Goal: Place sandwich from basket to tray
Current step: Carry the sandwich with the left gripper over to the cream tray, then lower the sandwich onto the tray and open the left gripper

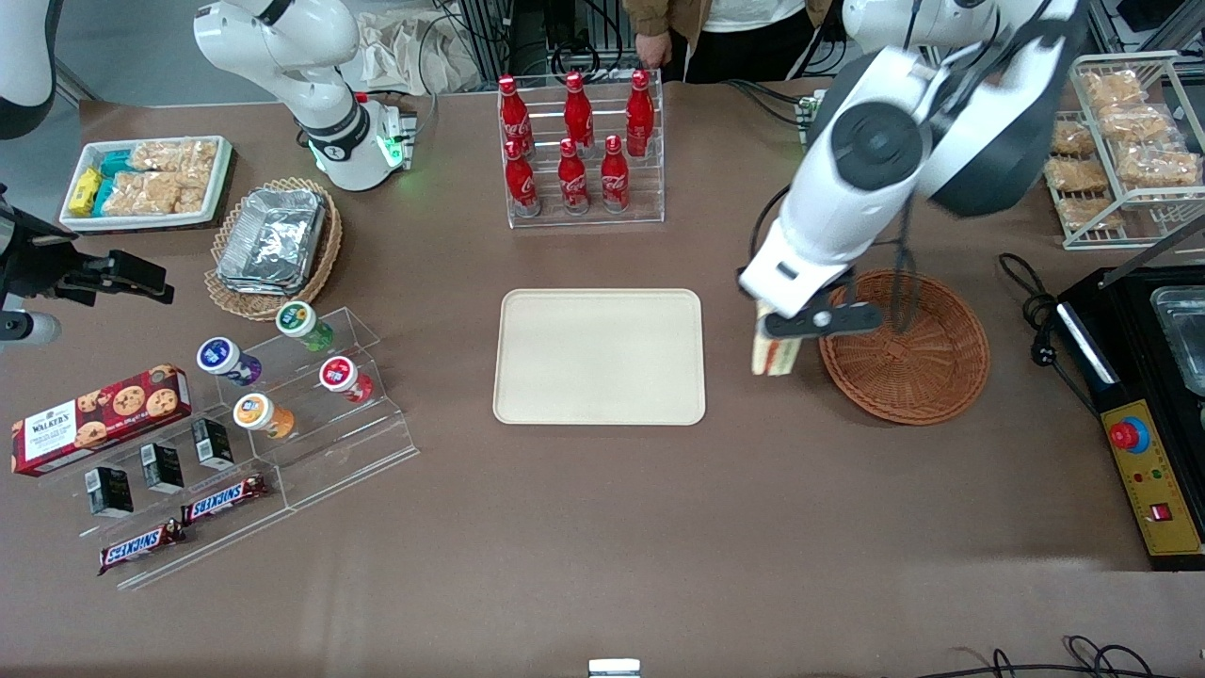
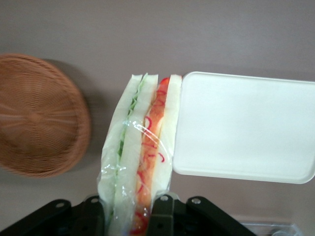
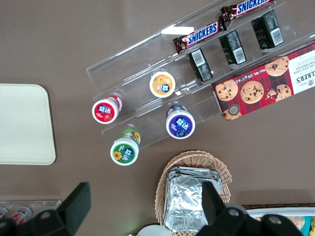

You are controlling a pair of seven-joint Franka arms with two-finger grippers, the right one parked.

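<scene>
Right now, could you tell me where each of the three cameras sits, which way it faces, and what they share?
Front view: high above the table's front edge, looking down; shows both arms, the gripper holding the sandwich between the basket and the tray.
Left wrist view: on the working arm, looking down past its jaws, shut on the sandwich.
Right wrist view: on the parked arm, looking down at the yogurt cups.
All three show the tray.

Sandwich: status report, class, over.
Gripper shut on plastic-wrapped white-bread sandwich, airborne between reddish-brown wicker basket and cream rectangular tray. Nothing in the way.
</scene>
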